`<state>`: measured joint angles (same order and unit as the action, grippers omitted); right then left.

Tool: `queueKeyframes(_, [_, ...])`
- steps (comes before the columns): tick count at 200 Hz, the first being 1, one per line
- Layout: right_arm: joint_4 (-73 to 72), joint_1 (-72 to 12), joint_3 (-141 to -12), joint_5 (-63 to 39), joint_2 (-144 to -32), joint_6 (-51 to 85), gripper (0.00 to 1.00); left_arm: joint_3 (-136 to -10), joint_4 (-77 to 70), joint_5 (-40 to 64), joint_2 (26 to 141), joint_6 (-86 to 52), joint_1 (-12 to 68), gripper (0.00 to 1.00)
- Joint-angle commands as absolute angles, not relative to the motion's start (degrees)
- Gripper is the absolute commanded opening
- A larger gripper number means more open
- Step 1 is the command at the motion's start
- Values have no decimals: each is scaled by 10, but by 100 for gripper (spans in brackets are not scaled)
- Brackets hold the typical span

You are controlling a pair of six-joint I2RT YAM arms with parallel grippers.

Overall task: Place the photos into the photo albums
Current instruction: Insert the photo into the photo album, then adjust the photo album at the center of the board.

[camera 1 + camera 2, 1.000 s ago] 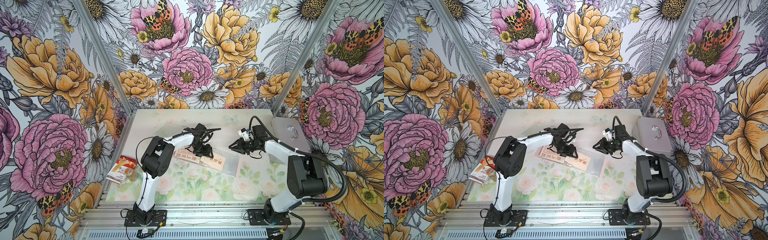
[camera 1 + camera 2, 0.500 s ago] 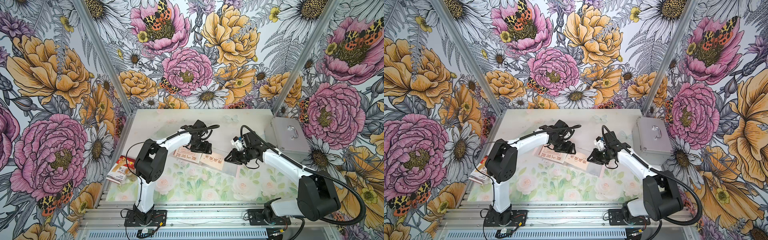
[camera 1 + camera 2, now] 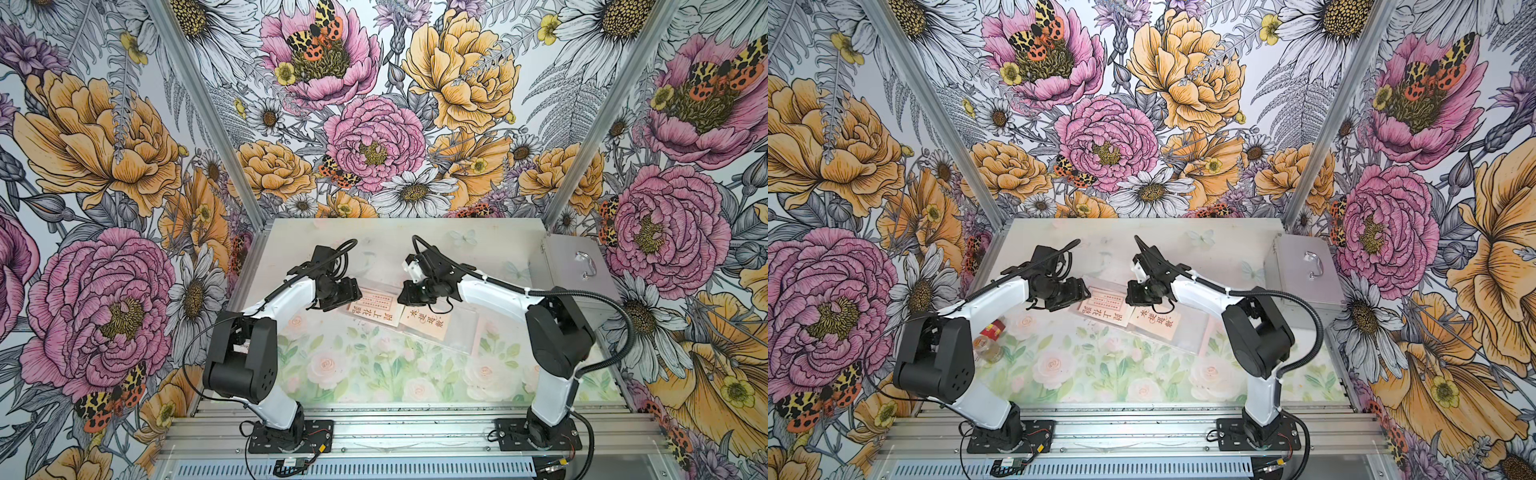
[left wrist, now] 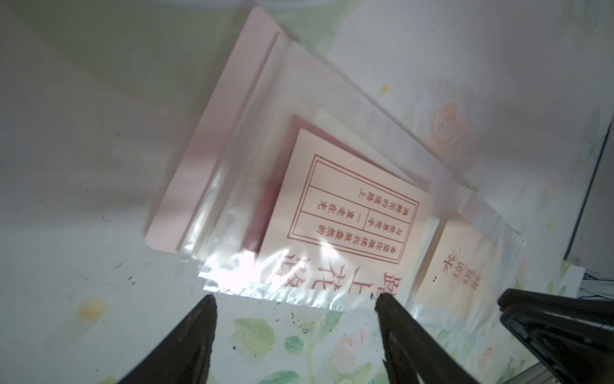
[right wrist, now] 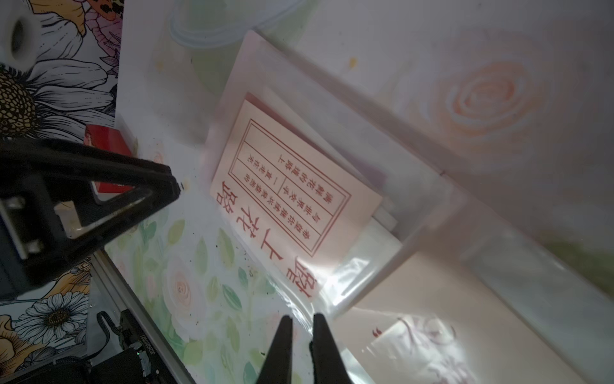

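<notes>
We hold our left hand (image 4: 295, 299) wide just beside the photo album (image 4: 206, 149), our right hand (image 5: 302, 319) narrowed at its clear edge.

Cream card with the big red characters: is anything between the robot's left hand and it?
Yes. A clear plastic sleeve of the pink album lies over the near end of the cream card, and its edge reaches just past the card toward the open left hand. Nothing else visible stands between them.
</notes>
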<state>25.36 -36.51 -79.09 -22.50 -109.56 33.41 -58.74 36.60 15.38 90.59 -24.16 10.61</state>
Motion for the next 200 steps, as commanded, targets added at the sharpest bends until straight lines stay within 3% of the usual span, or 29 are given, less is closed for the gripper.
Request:
queueKeyframes(1, [262,-363,-810,-202,-1134,327,15,-550,302,183,883,-272,62,77])
queueKeyframes(48, [310,-359,-793,-196,-1155,300,16,-493,192,241,879,-317,-16,78])
queueKeyframes(100, [380,-338,-737,-145,-1063,273,17,-490,191,246,879,-310,-16,78])
queueKeyframes(136, [400,-362,-701,-193,-982,285,17,-489,191,239,875,-308,0,78])
queueKeyframes(200, [357,-425,-627,-197,-1010,322,18,-483,178,255,896,-294,2,77])
